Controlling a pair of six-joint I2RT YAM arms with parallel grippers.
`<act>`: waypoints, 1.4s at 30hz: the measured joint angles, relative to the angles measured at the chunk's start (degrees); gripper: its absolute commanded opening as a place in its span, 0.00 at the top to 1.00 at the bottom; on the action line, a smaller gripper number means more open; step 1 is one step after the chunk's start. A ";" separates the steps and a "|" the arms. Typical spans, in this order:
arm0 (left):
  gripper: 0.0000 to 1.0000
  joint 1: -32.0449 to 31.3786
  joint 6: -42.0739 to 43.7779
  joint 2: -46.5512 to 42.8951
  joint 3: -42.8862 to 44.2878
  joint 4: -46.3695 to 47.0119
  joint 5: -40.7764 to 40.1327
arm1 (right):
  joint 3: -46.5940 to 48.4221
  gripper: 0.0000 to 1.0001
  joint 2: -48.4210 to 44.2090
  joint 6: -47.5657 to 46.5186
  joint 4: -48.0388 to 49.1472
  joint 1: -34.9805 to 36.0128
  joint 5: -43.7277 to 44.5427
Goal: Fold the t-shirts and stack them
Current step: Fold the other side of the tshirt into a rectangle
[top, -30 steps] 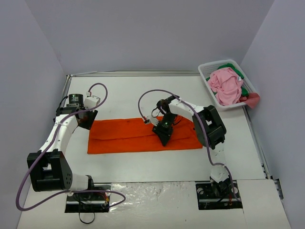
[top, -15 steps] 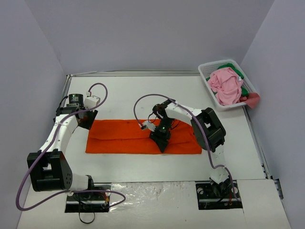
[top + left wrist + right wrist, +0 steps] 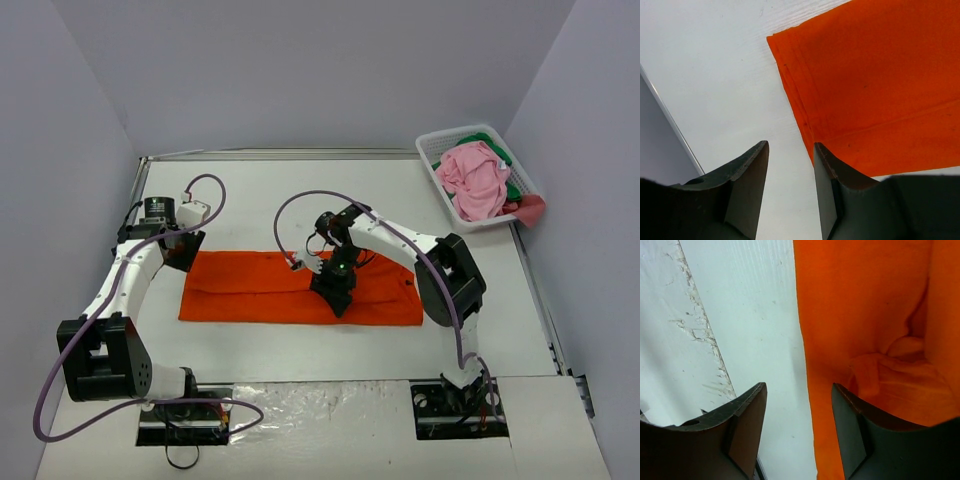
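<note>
The orange t-shirt [image 3: 250, 290] lies flat on the white table as a long folded strip. My left gripper [image 3: 186, 252] is at its far left corner. In the left wrist view the left gripper [image 3: 790, 150] stands open over bare table, with the shirt's corner [image 3: 880, 75] just right of it. My right gripper [image 3: 337, 296] is low over the middle of the strip's near edge. In the right wrist view the right gripper [image 3: 799, 387] is open astride the cloth's edge [image 3: 860, 305], holding nothing. A pink t-shirt [image 3: 475, 180] and a green one [image 3: 513, 190] lie in the basket.
A white slotted basket [image 3: 430, 150] stands at the far right corner of the table, with cloth hanging over its right end. Grey walls close in the left, back and right. A rough, scuffed strip [image 3: 695, 335] runs along the table's near part.
My right gripper has opened, letting go of the orange cloth, and has risen slightly. The strip's near edge now lies flatter. The left arm has not moved.
</note>
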 measured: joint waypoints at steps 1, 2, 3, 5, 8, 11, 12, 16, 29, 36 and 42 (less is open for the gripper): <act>0.60 0.00 0.00 0.00 0.00 0.02 0.00 | 0.90 0.51 -0.13 -0.09 -0.33 -0.02 0.26; 0.60 0.00 0.00 0.00 0.00 0.00 0.00 | 1.84 0.52 -0.17 -0.26 -0.55 -0.11 0.48; 0.60 0.00 0.00 0.00 0.00 0.02 -0.02 | 2.67 0.56 -0.17 -0.46 -0.57 -0.17 0.94; 0.60 0.02 0.00 0.00 0.00 0.00 -0.02 | 4.11 0.87 -0.11 -0.92 -0.70 -0.50 1.84; 0.60 0.00 0.00 0.00 -0.02 0.02 -0.04 | 6.91 1.00 0.85 -1.27 -0.94 -1.86 2.78; 0.60 0.00 0.00 0.04 -0.07 0.02 -0.04 | 9.31 1.00 3.04 -1.25 -0.50 -3.69 3.26; 0.60 0.00 0.00 0.09 -0.09 0.02 -0.04 | 9.75 1.00 3.87 -1.25 -0.31 -4.20 3.52; 0.60 0.00 0.00 0.15 -0.33 0.11 -0.07 | 10.03 1.00 6.73 -1.29 0.02 -5.86 4.98; 0.60 0.00 0.00 0.55 -0.42 0.22 0.07 | 3.02 1.00 6.93 -0.98 1.95 -6.23 5.68; 0.60 0.00 0.02 0.52 -0.85 0.37 0.90 | -8.50 1.00 -1.40 1.25 5.29 -6.23 5.70; 0.60 0.00 0.02 0.42 -0.85 0.35 1.84 | -13.94 1.00 -7.10 2.82 7.56 -6.64 5.88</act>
